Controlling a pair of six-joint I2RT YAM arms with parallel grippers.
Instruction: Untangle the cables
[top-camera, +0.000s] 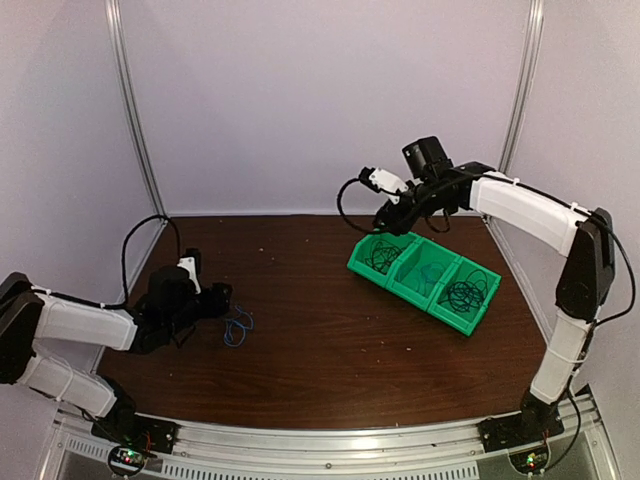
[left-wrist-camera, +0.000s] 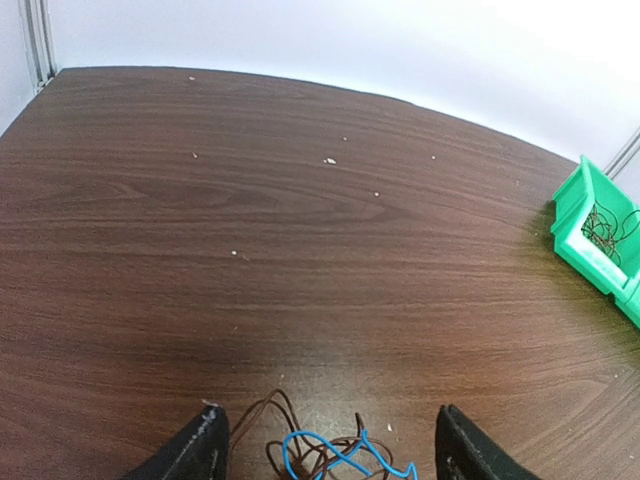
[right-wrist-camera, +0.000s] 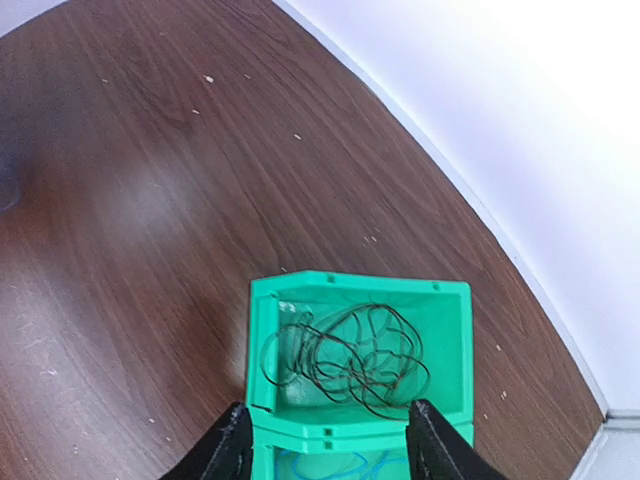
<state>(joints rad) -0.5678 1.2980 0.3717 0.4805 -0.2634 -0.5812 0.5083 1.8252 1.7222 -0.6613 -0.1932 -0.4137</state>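
Wood table (left-wrist-camera: 300, 200), cables (left-wrist-camera: 335, 455) loose.
Your left pincer (left-wrist-camera: 330, 428) gapes, cables on the table beyond the tips; right pincer (right-wrist-camera: 328, 412) gapes above bin (right-wrist-camera: 262, 340).

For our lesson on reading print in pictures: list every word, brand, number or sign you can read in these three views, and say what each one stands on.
None: no readable text in any view.
The green bins and the table carry no visible print.
The small lit boards at the arm bases show only coloured lights; any marking there is too small to read.
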